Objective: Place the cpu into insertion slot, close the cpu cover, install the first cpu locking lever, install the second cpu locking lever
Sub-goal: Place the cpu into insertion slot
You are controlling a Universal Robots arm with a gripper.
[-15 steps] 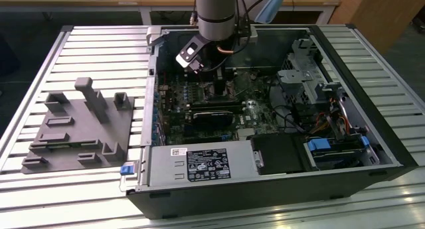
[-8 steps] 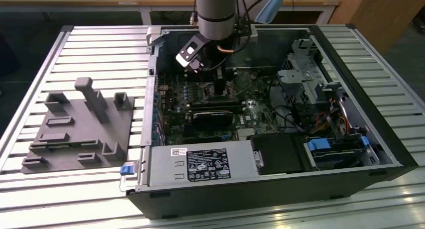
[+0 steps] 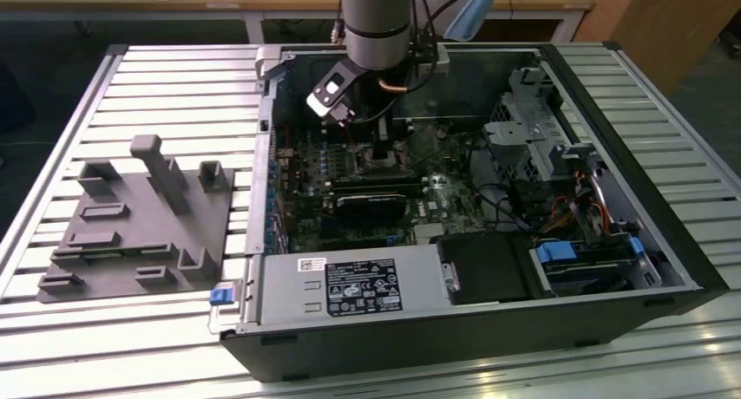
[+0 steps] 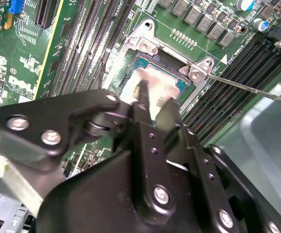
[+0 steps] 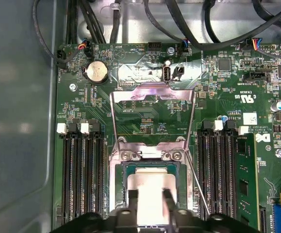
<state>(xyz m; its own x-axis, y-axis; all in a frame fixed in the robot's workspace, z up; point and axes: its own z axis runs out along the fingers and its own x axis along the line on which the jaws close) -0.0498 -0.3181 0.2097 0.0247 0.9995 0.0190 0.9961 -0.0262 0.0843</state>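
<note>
Claw (image 5: 150,195) inside PC case (image 3: 487,338), fingers (image 5: 133,200) partly apart, gripping nothing. Straight under tips: cpu (image 5: 150,179) seated flat in insertion slot (image 5: 124,167). Beside slot: locking lever (image 4: 247,89) unlatched, angled out. Beyond: cpu cover (image 5: 152,93) flipped open.

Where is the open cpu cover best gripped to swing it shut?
The cpu cover is flipped open, hinged beside the insertion slot. Grip its free end bar, farthest from the hinge, coming from above: that bar is broadest and likely gives most leverage.
</note>
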